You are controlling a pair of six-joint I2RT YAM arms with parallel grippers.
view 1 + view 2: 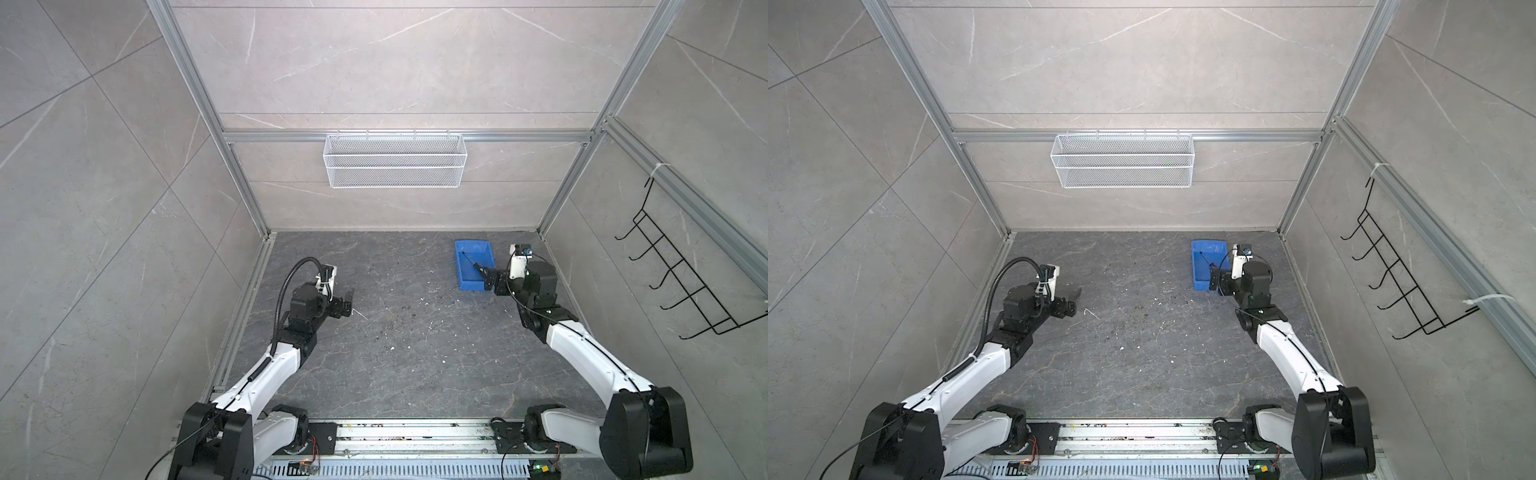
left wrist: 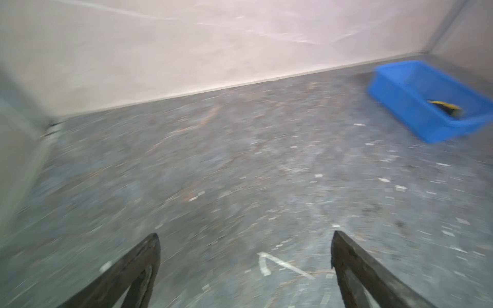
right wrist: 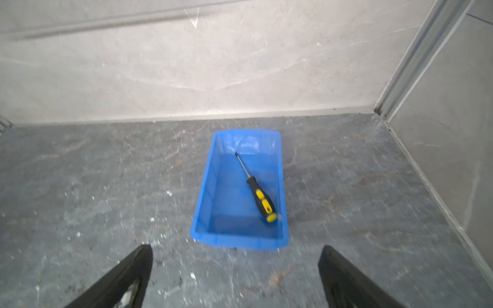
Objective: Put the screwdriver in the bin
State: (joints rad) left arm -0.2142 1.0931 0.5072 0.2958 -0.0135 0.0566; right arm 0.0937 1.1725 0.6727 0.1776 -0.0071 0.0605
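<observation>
The screwdriver, black-handled with yellow accents and a thin dark shaft, lies slantwise inside the blue bin, its tip toward the bin's far wall. In both top views the bin sits at the far right of the floor with the screwdriver in it. My right gripper hovers open just behind the bin's near end, empty. My left gripper is open and empty over the left of the floor, far from the bin.
A white wire-mesh basket hangs on the back wall rail. A black wire hook rack is fixed to the right wall. Aluminium frame posts and tiled walls close in the dark, speckled floor.
</observation>
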